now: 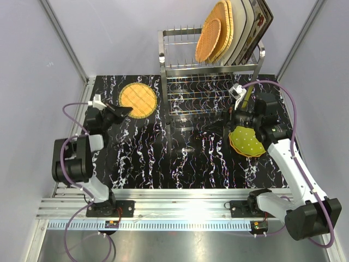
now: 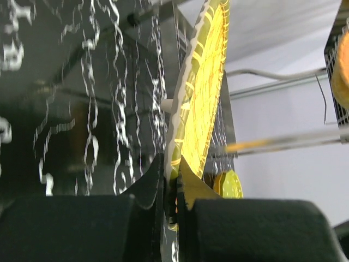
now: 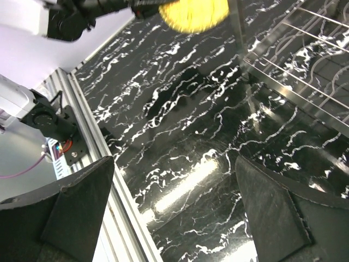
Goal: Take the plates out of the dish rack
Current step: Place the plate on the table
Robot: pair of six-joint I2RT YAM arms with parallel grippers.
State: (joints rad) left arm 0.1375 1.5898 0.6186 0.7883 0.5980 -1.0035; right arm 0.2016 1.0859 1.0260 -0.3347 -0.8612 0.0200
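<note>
My left gripper (image 2: 172, 184) is pinching the rim of a round orange woven plate (image 1: 138, 100), one finger pressed onto each face. The plate sits roughly level over the tabletop (image 1: 142, 161) toward the far left corner, just left of the rack (image 1: 210, 82). I can't tell whether its underside touches the surface. The edge grip makes sense to me: the rim is the only part a narrow two-finger hand can bite, and it lets the plate be laid flat. I judge this to be the set-down step.

My right gripper (image 3: 173, 164) is spread wide with nothing between its fingers. It hangs close by a green dotted plate (image 1: 246, 141) that lies flat near the right edge. Empty and open, it looks free for the next pick.

At the right end of the rack's top tier, more plates stand on edge: orange woven ones (image 1: 215, 33), cream ones (image 1: 241, 27) and a patterned one (image 1: 263, 22) behind them. They lean to the right, so I'd expect a rim grip from above to suit them. The job looks partway done.
</note>
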